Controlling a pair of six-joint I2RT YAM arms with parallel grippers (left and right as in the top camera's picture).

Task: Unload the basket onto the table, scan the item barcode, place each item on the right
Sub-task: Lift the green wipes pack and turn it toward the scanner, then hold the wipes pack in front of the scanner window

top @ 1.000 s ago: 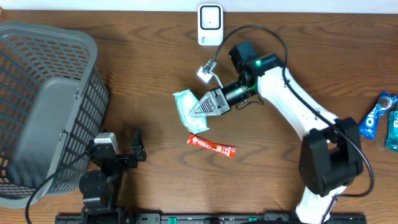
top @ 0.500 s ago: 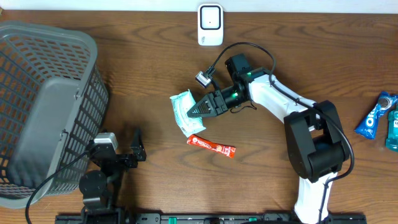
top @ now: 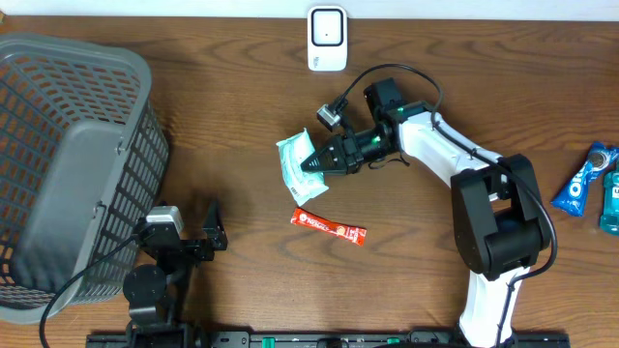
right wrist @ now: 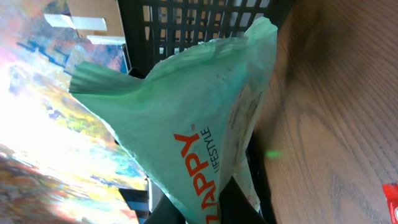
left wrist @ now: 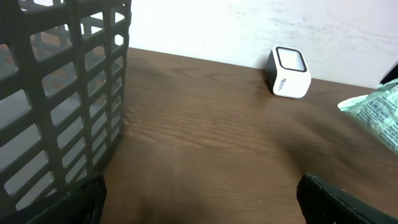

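Packet [top: 298, 166], green: pinched at one edge by right gripper [top: 311, 164], jaws narrow on it. Appears lifted off desk [top: 242, 97], in front of scanner [top: 327, 39], well apart from it. To scan well: find barcode side (wrist view shows only logo [right wrist: 196, 165] side), turn it to scanner window, bring near, hold flat & steady. R arm [top: 455, 164] stretched fwd, wrist rolled, gripper pointing across, not at scanner. Left gripper [left wrist: 199, 205] wide, idle, far from scanner.
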